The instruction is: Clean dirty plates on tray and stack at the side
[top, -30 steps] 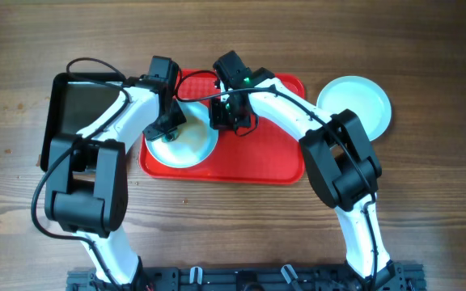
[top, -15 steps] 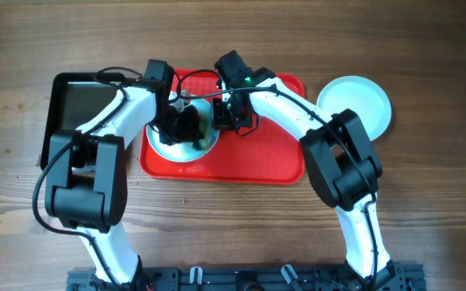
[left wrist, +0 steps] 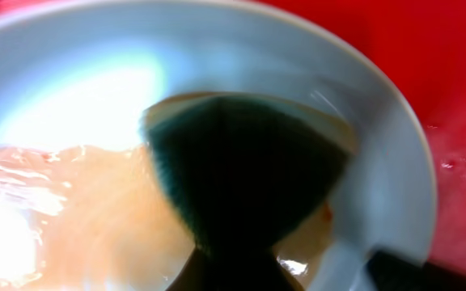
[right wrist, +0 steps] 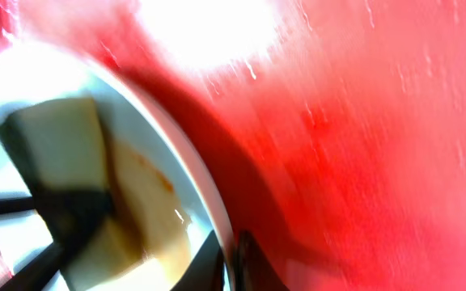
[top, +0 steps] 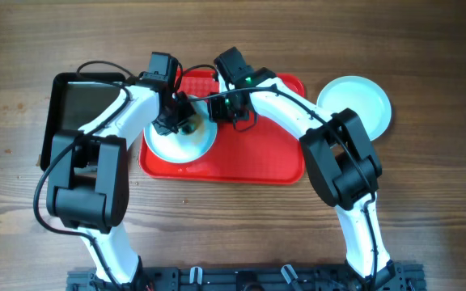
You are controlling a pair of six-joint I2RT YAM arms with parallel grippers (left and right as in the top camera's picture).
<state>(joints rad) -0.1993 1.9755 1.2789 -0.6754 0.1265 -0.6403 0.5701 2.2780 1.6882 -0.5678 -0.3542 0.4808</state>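
Note:
A dirty plate (top: 176,144) with orange-brown sauce smears lies on the left part of the red tray (top: 257,153). My left gripper (top: 178,120) is shut on a dark green sponge (left wrist: 249,170) that presses on the plate (left wrist: 217,48) beside a wet sauce smear. My right gripper (top: 221,113) is at the plate's right edge. In the right wrist view the plate's rim (right wrist: 192,190) runs between that gripper's (right wrist: 235,263) two fingers, over the tray (right wrist: 362,162). The sponge (right wrist: 59,141) shows there as a pale block with a dark underside.
A clean pale plate (top: 354,103) sits on the wooden table just right of the tray. A glossy black tray (top: 79,105) lies to the left, under the left arm. Both arms reach in from the near edge, and their cables loop above the tray.
The left gripper has dragged the sponge from the plate's left part to its middle. The right gripper has stayed at the plate's rim.

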